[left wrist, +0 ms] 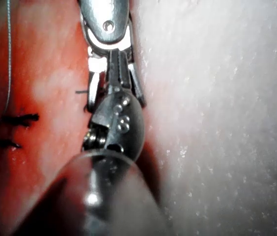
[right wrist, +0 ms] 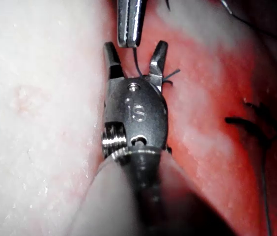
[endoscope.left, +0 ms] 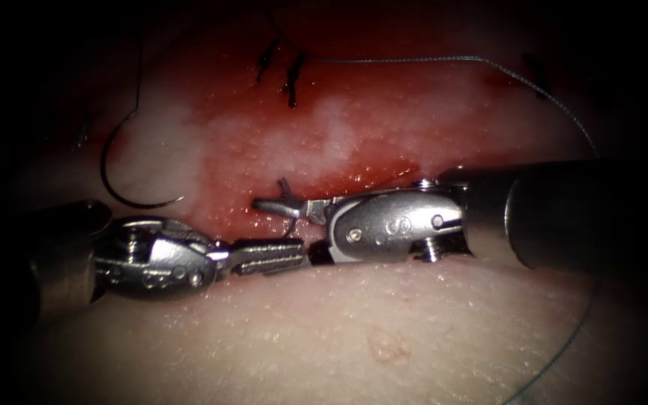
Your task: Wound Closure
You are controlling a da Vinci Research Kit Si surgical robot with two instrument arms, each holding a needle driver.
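The tissue (endoscope.left: pixel 384 330) takes most of the endoscope view: pale skin across the lower half, and above it a wet band covered with red fluid (endoscope.left: pixel 354 112). The cut (endoscope.left: pixel 384 176) runs left to right through the middle of the frame, and both tools meet over it.

The right tool (endoscope.left: pixel 283 204) comes in from the right edge. In the right wrist view its jaws stand apart in a narrow V and hold nothing; a short dark thread end (right wrist: pixel 136 61) rises between them, and one more tail (right wrist: pixel 172 73) sticks out just beside one jaw. The left tool (endoscope.left: pixel 271 256) enters from the lower left. Its jaws look closed and flat, with the tip just beside the right tool's wrist; I cannot tell whether a piece of thread is inside them.

The thread (endoscope.left: pixel 414 58) goes in a long loop along the top of the frame and down the right side. Finished stitches (endoscope.left: pixel 292 79) sit in the upper centre.

The needle (endoscope.left: pixel 125 169) lies free on the tissue at the left of the frame, close above the left tool's wrist, not in the tissue.

In my judgement a knot at the cut is being handled. The next move calls for a sure hold on the short thread end, without pinching the tissue.
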